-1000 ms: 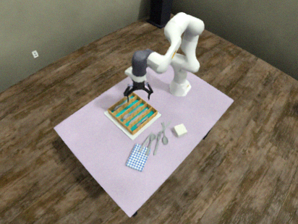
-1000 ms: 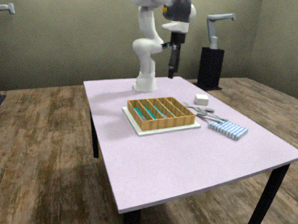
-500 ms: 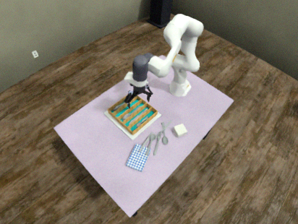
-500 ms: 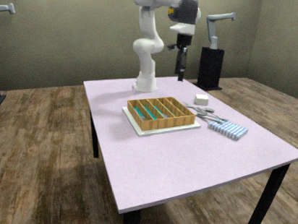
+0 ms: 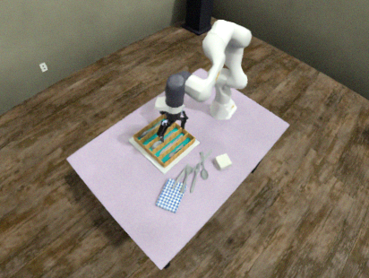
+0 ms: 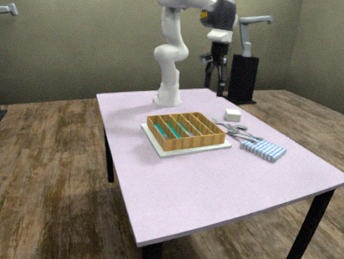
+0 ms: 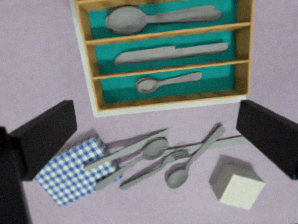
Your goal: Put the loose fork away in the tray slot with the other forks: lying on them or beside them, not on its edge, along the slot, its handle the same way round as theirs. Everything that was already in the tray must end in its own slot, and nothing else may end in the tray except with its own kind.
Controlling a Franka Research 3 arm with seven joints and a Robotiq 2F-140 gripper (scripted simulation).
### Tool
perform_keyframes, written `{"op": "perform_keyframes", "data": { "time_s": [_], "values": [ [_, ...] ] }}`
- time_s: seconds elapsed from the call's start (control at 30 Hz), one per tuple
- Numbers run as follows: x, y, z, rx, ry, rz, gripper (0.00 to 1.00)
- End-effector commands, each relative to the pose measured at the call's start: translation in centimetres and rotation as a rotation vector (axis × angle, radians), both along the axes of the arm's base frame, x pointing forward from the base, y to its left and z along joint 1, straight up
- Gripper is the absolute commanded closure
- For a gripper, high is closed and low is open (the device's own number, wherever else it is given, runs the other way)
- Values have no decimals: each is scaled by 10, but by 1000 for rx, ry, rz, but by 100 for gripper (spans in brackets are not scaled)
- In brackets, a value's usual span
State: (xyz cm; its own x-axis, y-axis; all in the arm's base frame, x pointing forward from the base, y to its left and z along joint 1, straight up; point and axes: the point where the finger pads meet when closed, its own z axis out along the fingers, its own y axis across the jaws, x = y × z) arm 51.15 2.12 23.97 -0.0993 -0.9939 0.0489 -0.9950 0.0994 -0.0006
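While the lilac desk (image 5: 112, 179) (image 6: 188, 184) (image 7: 40, 60) carried everything, the white jointed arm (image 5: 224, 45) (image 6: 169, 54) stood by one short edge. The tan, teal-lined tray (image 5: 165, 164) (image 6: 194, 143) (image 7: 242, 47) lay inward from the long edges. The black jaws (image 5: 173, 131) (image 6: 214, 88) hung above the desk, spread wide. Near a long edge lay the blue-and-white checked cloth (image 5: 171, 195) (image 6: 264, 149) (image 7: 75, 170); the loose grey fork (image 5: 193, 180) (image 7: 146, 173) lay outside the tray, between two spoons.

claw (image 5: 172, 131) (image 6: 214, 89) (image 7: 156, 114) | turned | exterior view: shifted right, lower
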Motion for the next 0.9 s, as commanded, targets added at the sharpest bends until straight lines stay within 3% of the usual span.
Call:
{"op": "perform_keyframes", "data": {
  "time_s": [0.0,0.87],
  "values": [
    [6,7,-1,14,7,167,0],
    [32,56,-16,18,21,597,0]
  ]
}}
